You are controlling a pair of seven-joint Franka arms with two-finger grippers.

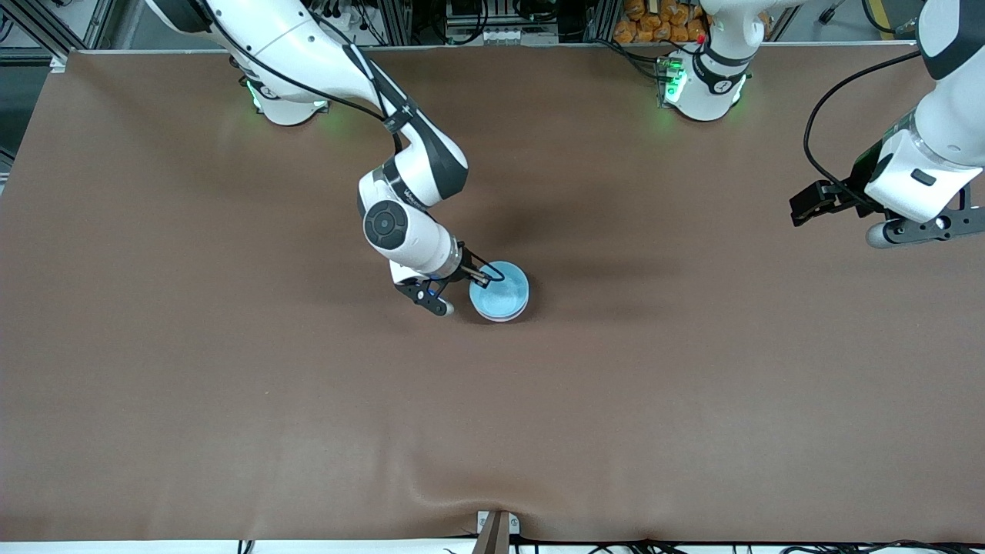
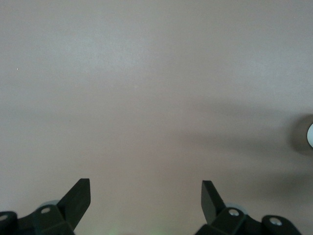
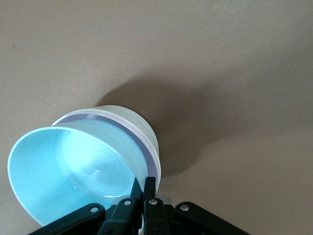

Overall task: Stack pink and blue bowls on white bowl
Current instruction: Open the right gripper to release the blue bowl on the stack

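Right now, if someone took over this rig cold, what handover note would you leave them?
Right gripper: shut on the blue bowl's rim, mid-table.
Left gripper: open, holding nothing, waiting over bare table at the left arm's end.
Bowls: blue bowl sits nested on top; the pink bowl shows as a thin band beneath it, the white bowl under that.
Done: all three appear stacked.
Left: release the blue bowl's rim and pull the right arm away, probably.

No text, label, brand, number or sign can be read anywhere in these views. A small marking shows on the right arm's wrist link [image 1: 410, 198], but its letters cannot be made out.
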